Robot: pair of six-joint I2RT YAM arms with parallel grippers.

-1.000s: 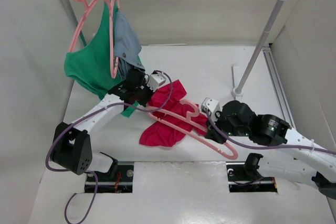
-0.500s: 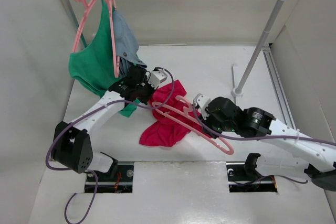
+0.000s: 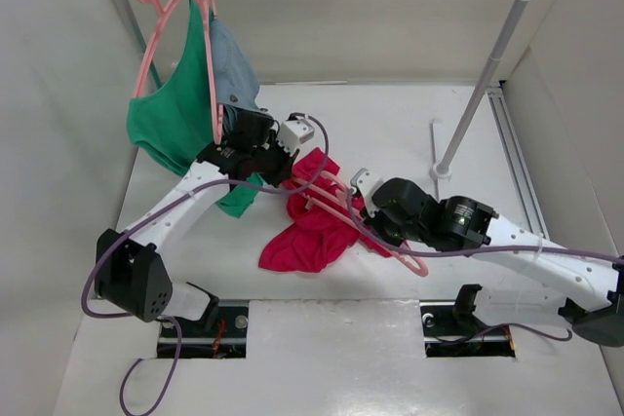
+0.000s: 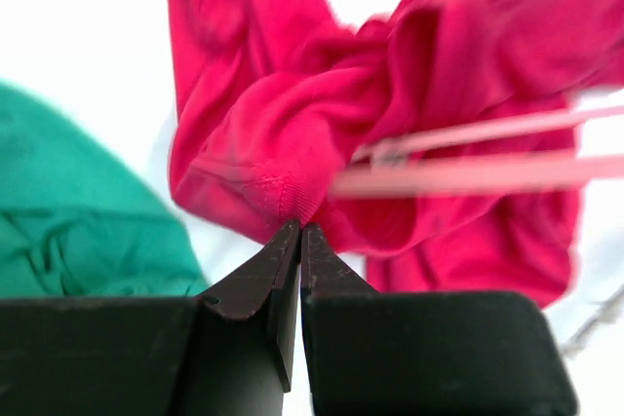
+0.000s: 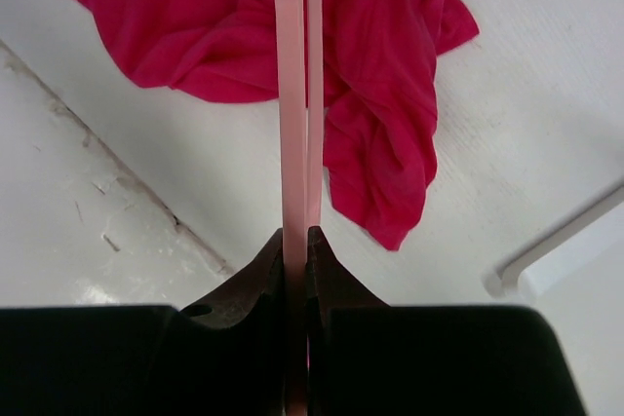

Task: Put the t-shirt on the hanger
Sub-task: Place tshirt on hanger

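Now, left end effector [image 4: 297, 231] pinches t-shirt [image 4: 263, 133]; right end effector [image 5: 295, 236] clamps hanger [image 5: 291, 94].

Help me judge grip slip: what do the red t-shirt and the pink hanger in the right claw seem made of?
The t-shirt looks like soft knit cloth, matte: it bunches in folds and shows a stitched hem at the left claw. The hanger looks like thin plastic, smooth and evenly coloured, its bars straight in the right claw; painted metal is possible.

Green garment [image 3: 166, 129] crowds left hand [image 4: 299, 236]; rack post [image 3: 472, 104] stands far right; open table [image 3: 380, 124] between; hanger [image 5: 291, 94] bars centre.
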